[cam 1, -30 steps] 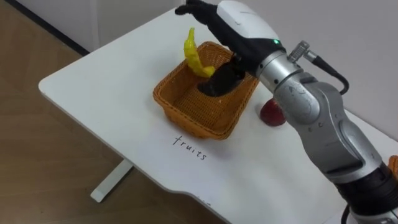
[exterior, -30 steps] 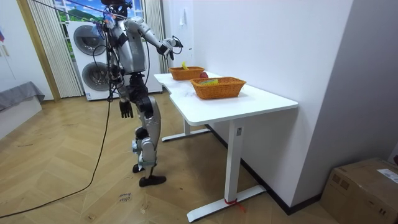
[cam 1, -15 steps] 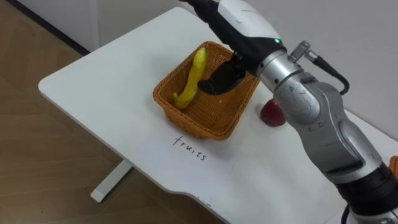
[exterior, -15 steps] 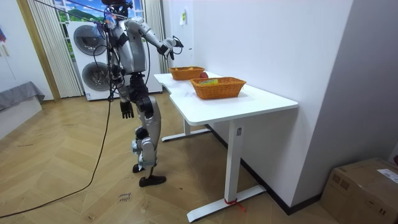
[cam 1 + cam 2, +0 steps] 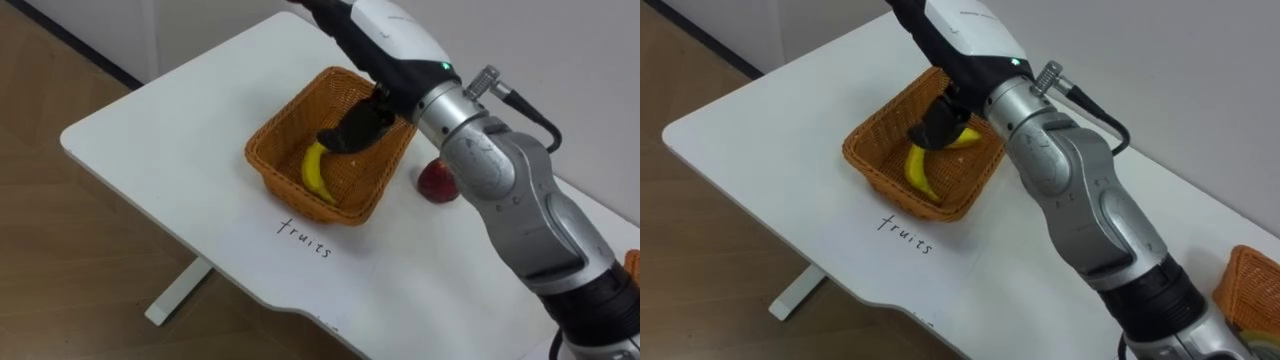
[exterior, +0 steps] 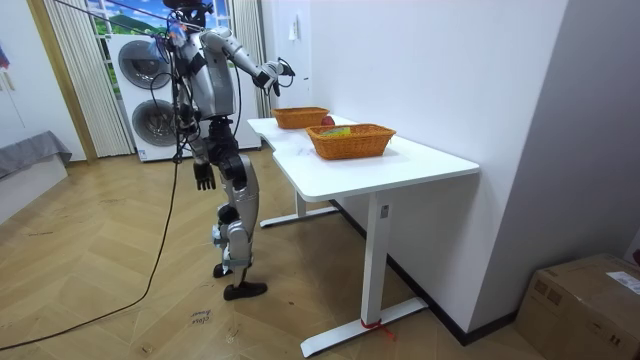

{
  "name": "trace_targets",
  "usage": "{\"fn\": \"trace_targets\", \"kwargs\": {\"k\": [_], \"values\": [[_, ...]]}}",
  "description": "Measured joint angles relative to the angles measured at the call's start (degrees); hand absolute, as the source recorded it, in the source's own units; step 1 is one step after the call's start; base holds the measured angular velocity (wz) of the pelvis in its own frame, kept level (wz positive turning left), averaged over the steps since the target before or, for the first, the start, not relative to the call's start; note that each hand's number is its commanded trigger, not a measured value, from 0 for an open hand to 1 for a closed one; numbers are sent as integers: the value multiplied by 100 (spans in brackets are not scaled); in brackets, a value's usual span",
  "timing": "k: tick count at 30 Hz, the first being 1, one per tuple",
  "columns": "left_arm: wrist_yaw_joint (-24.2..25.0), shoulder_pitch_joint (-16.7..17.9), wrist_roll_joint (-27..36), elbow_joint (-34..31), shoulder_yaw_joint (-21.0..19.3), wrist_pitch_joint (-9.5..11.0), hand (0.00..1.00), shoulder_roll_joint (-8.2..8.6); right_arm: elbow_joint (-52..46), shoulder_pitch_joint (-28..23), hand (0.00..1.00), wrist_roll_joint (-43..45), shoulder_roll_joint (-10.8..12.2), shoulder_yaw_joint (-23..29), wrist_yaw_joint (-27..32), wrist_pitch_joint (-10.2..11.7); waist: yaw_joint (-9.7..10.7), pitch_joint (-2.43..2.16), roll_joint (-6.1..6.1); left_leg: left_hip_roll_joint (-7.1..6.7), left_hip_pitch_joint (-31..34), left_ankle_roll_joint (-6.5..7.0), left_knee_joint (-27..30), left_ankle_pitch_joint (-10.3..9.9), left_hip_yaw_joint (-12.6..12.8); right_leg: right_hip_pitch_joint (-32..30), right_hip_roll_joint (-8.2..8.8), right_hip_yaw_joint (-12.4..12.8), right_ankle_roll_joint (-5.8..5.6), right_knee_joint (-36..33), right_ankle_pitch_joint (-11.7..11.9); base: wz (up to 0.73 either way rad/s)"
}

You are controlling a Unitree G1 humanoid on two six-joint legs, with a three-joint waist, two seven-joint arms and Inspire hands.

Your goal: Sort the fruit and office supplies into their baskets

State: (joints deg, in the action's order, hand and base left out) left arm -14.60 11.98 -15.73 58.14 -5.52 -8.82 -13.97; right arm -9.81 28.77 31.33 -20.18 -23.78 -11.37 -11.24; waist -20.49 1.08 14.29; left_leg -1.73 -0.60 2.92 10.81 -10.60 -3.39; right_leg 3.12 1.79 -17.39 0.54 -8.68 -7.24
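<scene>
Robot is seen standing at the end of the white bench, right arm stretched out over it.

Nearest on the bench top: a handwritten label, set just in front of a wicker basket.

Basket contents: one banana, laid on the basket floor toward the near wall. It is held by neither hand. Long axis runs roughly near-to-far. The curve bulges to the robot's left. The near tip is pointed at the front wall; the far end is tucked under a dark part of the arm. Nothing else is made out in that basket.

One apple is placed on the bench just beside the basket's right wall, outside it; contact cannot be told.

A second wicker basket is seen at the robot's far right, well apart from the first. Something yellow is carried in it, kind not readable.

Count: two baskets, one banana, one apple.

Right hand is held raised over the first basket; finger state cannot be told.

Left hand is hung at the robot's side, clear of the bench, fingers relaxed and empty.
</scene>
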Motion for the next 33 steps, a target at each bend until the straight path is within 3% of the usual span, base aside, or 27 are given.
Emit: {"fn": "trace_targets", "kwargs": {"k": [11, 13, 15, 20, 23, 33], "values": [[-31, -13, 52, 162, 0, 23, 0, 55, 84, -1, 0, -210, -28, 10, 235, 280, 28, 25, -108, -3, -13, 0, 17, 0, 12, 23, 8, 5, 0, 1, 0, 0], [-32, 8, 54, 140, -2, 43, 0, 62, 245, -1, 0, -349, -36, 70, 328, 427, 76, 34, -140, -3, -31, 0, 18, 0, 14, 36, 6, 27, 0, 2, 0, 0], [-27, 41, 48, 123, 0, 87, 0, 66, 357, -13, 0, -496, -36, 126, 437, 435, 172, 57, -186, -3, -61, 3, 33, -2, 8, 77, 8, 15, 0, 3, 0, 2], [43, 109, 13, 72, -14, 133, 0, 104, 435, -78, 0, -729, -36, 508, 713, 592, 369, 13, -313, -1, -61, 7, 48, -7, 18, 83, 8, 19, 0, 2, 0, 1], [78, 120, -7, 27, -14, 141, 0, 203, 528, -206, 0, -979, -37, 677, 889, 652, 428, -47, -420, 0, -119, 8, 32, -6, 51, 122, 12, 20, 0, 2, 0, -4], [118, 108, -6, -264, -2, 113, 0, 435, 1201, -371, 0, -1738, -12, 1179, 1239, 644, 728, -58, -617, -4, -250, 24, 58, -22, 89, 272, 39, 29, -9, -7, 2, -1]]}}
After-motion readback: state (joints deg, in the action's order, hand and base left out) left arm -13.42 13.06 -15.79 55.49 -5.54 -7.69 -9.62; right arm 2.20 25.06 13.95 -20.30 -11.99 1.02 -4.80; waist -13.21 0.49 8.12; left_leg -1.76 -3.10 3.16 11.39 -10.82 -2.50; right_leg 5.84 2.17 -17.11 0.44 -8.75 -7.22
